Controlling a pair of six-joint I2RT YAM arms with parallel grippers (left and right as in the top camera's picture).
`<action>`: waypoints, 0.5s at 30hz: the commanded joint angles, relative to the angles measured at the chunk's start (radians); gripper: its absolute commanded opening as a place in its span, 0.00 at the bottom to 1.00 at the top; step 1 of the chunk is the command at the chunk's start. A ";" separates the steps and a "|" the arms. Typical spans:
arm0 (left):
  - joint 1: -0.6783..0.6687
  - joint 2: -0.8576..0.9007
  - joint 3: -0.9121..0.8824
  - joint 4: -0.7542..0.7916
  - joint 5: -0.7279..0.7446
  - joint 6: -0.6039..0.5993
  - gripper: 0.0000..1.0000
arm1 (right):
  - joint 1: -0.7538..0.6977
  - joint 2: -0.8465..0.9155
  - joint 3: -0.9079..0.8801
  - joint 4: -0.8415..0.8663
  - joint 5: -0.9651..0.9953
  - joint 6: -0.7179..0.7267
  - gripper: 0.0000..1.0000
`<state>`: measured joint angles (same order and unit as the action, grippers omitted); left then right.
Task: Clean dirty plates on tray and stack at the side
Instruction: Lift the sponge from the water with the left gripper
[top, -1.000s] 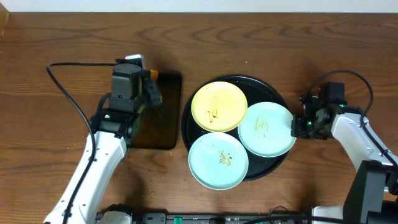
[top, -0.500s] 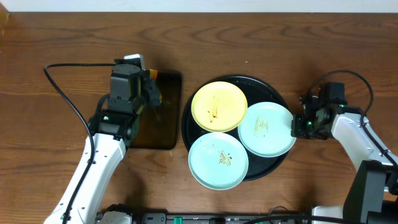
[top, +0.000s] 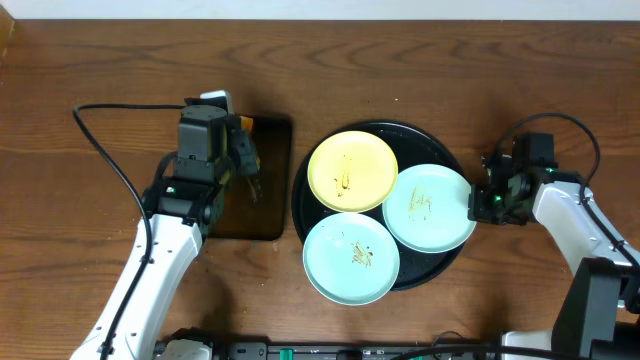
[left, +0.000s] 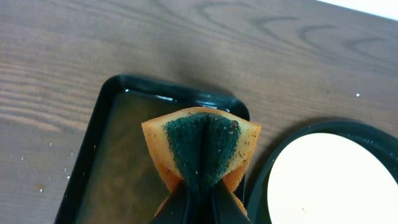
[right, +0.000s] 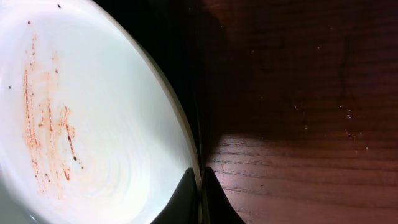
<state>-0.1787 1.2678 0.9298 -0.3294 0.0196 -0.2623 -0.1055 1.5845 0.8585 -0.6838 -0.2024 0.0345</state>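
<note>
Three dirty plates lie on the round black tray (top: 440, 145): a pale yellow plate (top: 352, 171) at the upper left, a mint-white plate (top: 351, 258) at the front, and a mint-white plate (top: 429, 207) at the right with brown smears (right: 50, 124). My right gripper (top: 481, 201) is shut on the right rim of that right plate (right: 198, 180). My left gripper (top: 243, 160) is shut on an orange sponge with a dark green scrub face (left: 202, 146), folded and held above the small rectangular tray (left: 112, 155). The yellow plate also shows in the left wrist view (left: 336, 186).
The small dark rectangular tray (top: 262, 215) sits left of the round tray. A black cable (top: 105, 150) loops over the table at the left. Brown wood tabletop (top: 520, 70) lies around both trays.
My left gripper with the sponge has shifted very slightly. The right gripper and the plates have not moved.
</note>
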 joint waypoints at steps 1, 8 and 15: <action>-0.002 -0.014 0.010 -0.031 0.003 -0.002 0.08 | -0.012 0.013 0.011 -0.006 0.041 0.002 0.01; -0.001 0.024 0.011 -0.152 0.052 -0.064 0.07 | -0.012 0.013 0.011 -0.008 0.040 0.002 0.01; -0.002 0.108 0.042 -0.165 0.206 0.002 0.07 | -0.012 0.013 0.011 -0.023 0.041 0.002 0.01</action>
<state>-0.1787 1.3472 0.9298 -0.4915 0.1131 -0.2874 -0.1055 1.5845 0.8593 -0.6975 -0.2031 0.0345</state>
